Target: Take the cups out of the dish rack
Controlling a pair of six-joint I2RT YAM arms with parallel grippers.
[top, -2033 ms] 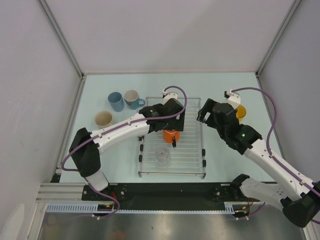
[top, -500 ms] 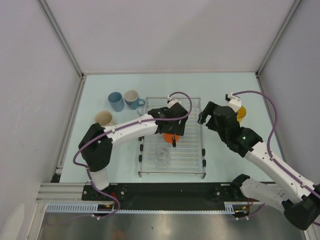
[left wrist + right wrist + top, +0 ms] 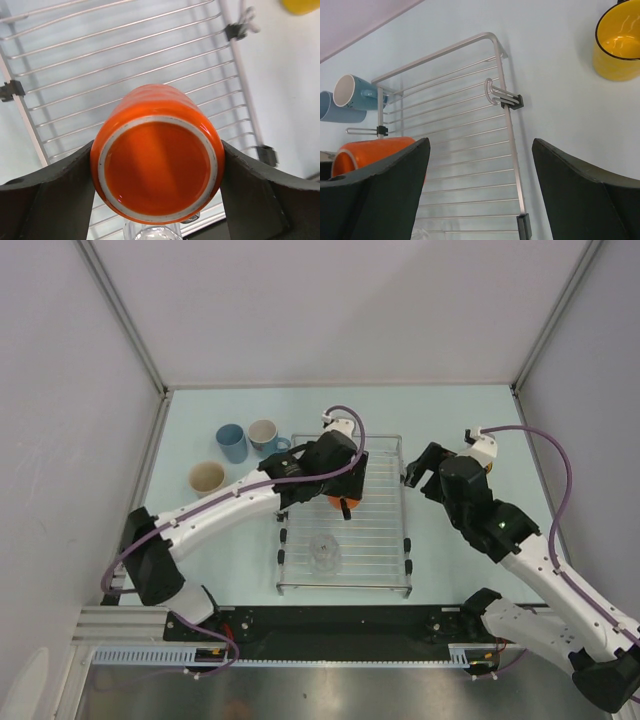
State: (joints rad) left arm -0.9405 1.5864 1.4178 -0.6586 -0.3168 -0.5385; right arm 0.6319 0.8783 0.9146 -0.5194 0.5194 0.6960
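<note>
Left gripper pinches the orange ceramic mug over the silver wire dish rack; right gripper spread beside its right edge.

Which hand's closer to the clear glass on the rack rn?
Left. The left hand, shut on the orange mug, is above the dish rack just behind the clear glass; the right hand hangs open at the rack's far right edge, farther off.

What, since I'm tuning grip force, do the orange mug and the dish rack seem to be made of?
Orange mug: probably glazed ceramic. Its orange surface is glossy with soft highlights, and a pale, unglazed-looking ring runs around its base.
Dish rack: metal wire, likely steel, with a bright silver finish. Its thin, rigid bars catch the light.
</note>
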